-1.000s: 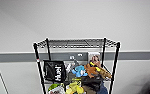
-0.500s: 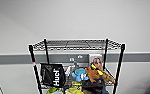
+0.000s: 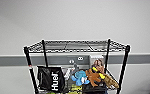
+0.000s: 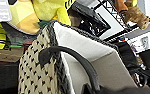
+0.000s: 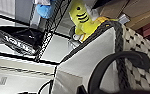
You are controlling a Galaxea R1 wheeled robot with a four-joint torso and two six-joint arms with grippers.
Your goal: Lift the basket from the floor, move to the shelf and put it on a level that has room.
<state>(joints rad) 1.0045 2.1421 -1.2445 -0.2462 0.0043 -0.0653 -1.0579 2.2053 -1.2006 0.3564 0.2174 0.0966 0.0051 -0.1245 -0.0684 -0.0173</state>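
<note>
Shelf: black wire rack stands against a pale grey wall with a darker grey band; four posts visible in the head view
Top level: uppermost wire-grid tier is bare; nothing rests on it
Tier below: black bag lettered "Huel" at one side; blue plush toy in the middle; brown plush toy beside it, near the far post
Basket: cream woven basket with dark rim and pale lining; seen close in both wrist views, next to the rack's lower tiers; tilted relative to each wrist camera
Basket handles: dark loop handle arches in the left wrist view; the other loop handle arches in the right wrist view
Nearby contents: yellow plush toy just behind the basket rim; a similar yellow toy in the left wrist view
Left gripper: nearly closed, most likely on a basket handle
Right gripper: nearly closed, most likely on a basket handle
</note>
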